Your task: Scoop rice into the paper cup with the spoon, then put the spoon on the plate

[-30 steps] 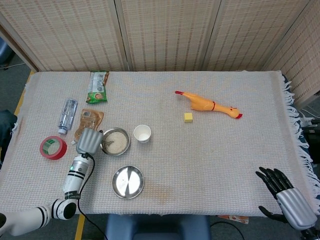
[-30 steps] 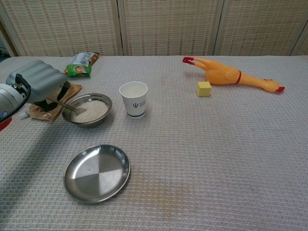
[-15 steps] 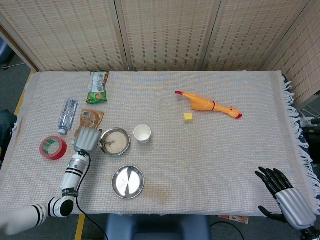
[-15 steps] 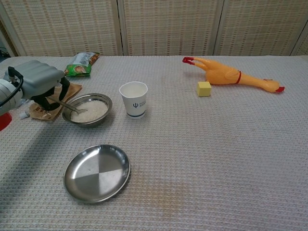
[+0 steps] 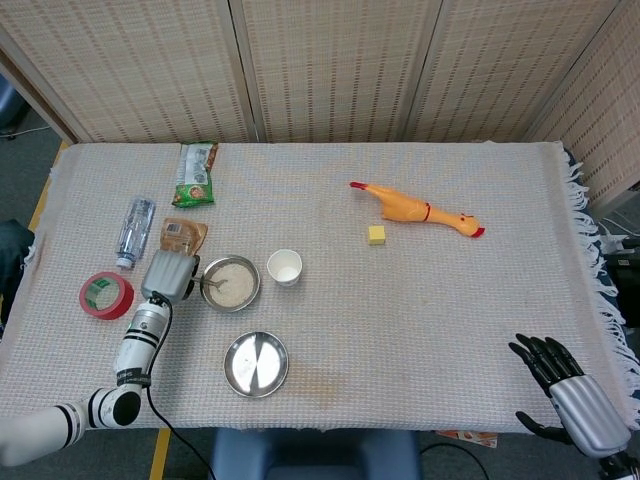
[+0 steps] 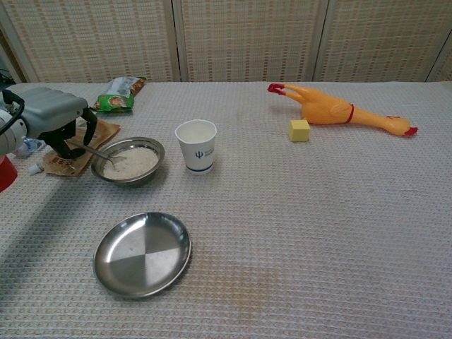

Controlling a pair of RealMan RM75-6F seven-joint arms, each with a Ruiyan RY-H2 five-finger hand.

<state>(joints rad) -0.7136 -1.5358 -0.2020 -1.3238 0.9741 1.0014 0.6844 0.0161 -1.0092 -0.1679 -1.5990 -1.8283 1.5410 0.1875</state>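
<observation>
Steel spoon held by left hand, tip in rice bowl | paper cup beside bowl looks empty, plate bare: scooping not done, all left | right hand over tabletop's near right corner, fingers apart, holding nothing | count: one spoon, bowl, cup, plate

head: high, looking down on whole table | chest: low, near, facing screens | shared: tabletop

One spoon; one bowl of rice; one paper cup; one plate; two snack packets; one bottle; one tape roll; one rubber chicken; one yellow cube.
</observation>
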